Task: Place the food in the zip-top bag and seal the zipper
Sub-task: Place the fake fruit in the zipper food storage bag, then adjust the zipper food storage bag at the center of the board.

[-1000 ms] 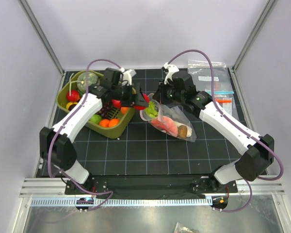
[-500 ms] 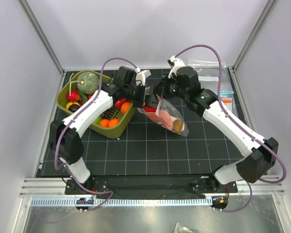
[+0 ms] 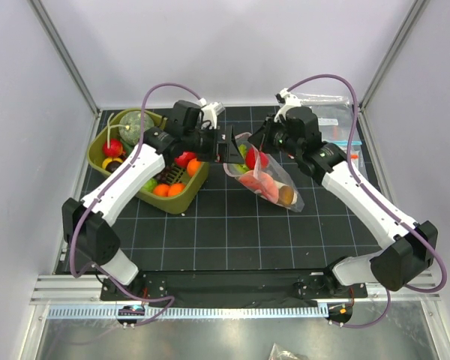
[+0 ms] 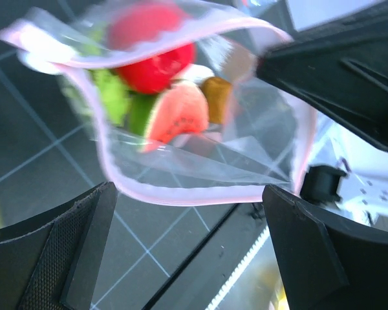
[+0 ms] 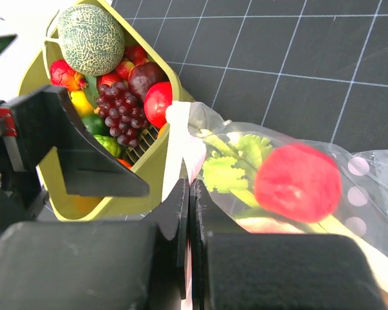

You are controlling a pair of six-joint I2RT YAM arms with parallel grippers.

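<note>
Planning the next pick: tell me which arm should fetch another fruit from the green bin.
Left. The left pincer is open, empty and close to the bin; the right pincer is shut on the bag at its rim, holding the mouth open, so it is probably needed there.

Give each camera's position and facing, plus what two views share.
Top external: above and behind, looking down on both arms, bin, zip-top bag.
Left wrist: faces the bag's open mouth between its open jaws.
Right wrist: looks down past shut jaws pinching the bag's rim, bin beyond.
Shared: both wrist views show the red fruit inside.
</note>
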